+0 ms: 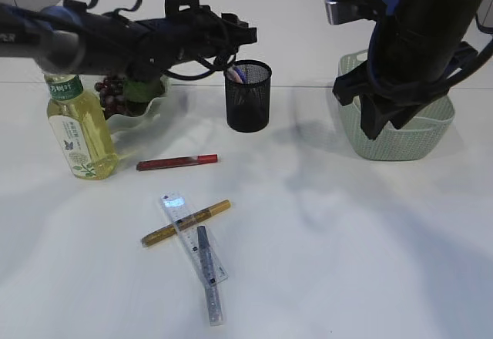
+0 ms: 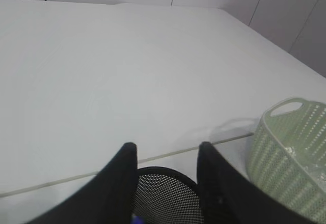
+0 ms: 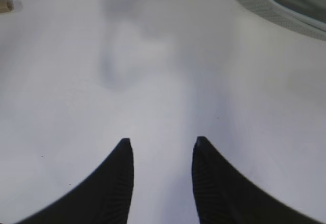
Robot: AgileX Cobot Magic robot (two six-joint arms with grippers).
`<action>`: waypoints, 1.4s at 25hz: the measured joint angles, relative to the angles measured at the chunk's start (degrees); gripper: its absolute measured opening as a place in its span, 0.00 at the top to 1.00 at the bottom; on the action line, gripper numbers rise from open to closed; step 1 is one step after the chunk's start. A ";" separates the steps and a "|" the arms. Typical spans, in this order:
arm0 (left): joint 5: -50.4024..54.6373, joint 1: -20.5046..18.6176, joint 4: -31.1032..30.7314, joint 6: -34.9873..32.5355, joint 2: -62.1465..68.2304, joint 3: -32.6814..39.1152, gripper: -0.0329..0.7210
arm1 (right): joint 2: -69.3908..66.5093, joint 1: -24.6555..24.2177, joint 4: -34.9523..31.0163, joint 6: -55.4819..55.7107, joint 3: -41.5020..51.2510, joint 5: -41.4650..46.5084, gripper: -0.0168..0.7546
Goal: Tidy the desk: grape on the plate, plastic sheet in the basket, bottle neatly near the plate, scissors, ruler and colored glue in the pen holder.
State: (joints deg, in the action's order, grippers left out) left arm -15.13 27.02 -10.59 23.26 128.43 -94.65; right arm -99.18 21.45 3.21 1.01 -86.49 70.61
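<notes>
My left gripper point(image 1: 233, 60) hangs open and empty just above the black mesh pen holder point(image 1: 248, 96), whose rim point(image 2: 165, 172) shows between its jaws. A purple and white handle point(image 1: 239, 72), seemingly the scissors, stands in the holder. The clear ruler point(image 1: 192, 239) lies on the table, crossed by a gold glue pen point(image 1: 185, 223), with a grey-blue one point(image 1: 209, 277) on it and a red one point(image 1: 177, 162) further back. Grapes point(image 1: 110, 96) rest on the plate point(image 1: 146, 112) beside the bottle point(image 1: 77, 127). My right gripper point(image 3: 162, 145) is open and empty over bare table, left of the green basket point(image 1: 400, 135).
The basket's rim point(image 3: 275, 10) sits at the top right of the right wrist view, with something pale and glossy inside. My left arm stretches across the back left, above the plate and the bottle. A table seam runs behind the pen holder.
</notes>
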 joint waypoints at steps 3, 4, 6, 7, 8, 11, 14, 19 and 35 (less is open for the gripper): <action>8.10 0.00 0.00 0.10 -4.11 0.00 0.53 | 0.00 0.00 0.00 0.00 0.00 0.00 0.57; 11.20 0.00 0.00 0.10 -5.74 0.00 0.51 | 0.00 0.00 0.00 0.00 0.00 0.00 0.57; 17.54 0.00 0.00 0.10 -9.11 0.00 0.46 | 0.00 0.00 -0.13 0.00 0.00 0.00 0.57; 21.46 0.00 0.00 0.10 -10.58 0.00 0.45 | 0.00 0.00 -0.43 0.00 0.00 0.00 0.57; 25.78 0.00 0.00 0.10 -12.36 0.00 0.44 | 0.00 0.00 -0.65 0.00 0.00 0.00 0.57; 38.62 0.00 0.83 0.10 -17.15 0.00 0.44 | 0.00 0.00 -1.75 0.00 0.00 0.00 0.57; 50.03 0.00 3.04 0.35 -21.31 0.00 0.43 | 0.00 0.00 -3.77 0.00 0.00 0.00 0.57; 64.90 0.00 4.29 0.70 -26.04 0.00 0.43 | 0.00 0.00 -9.01 0.00 0.00 0.00 0.57; 85.93 0.00 4.89 -3.36 -28.93 0.00 0.43 | -0.29 11.11 -13.18 8.07 0.00 0.00 0.47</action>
State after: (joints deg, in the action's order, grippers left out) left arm 70.80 27.02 -5.71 19.90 99.50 -94.65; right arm -99.47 32.56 -9.97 9.07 -86.49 70.61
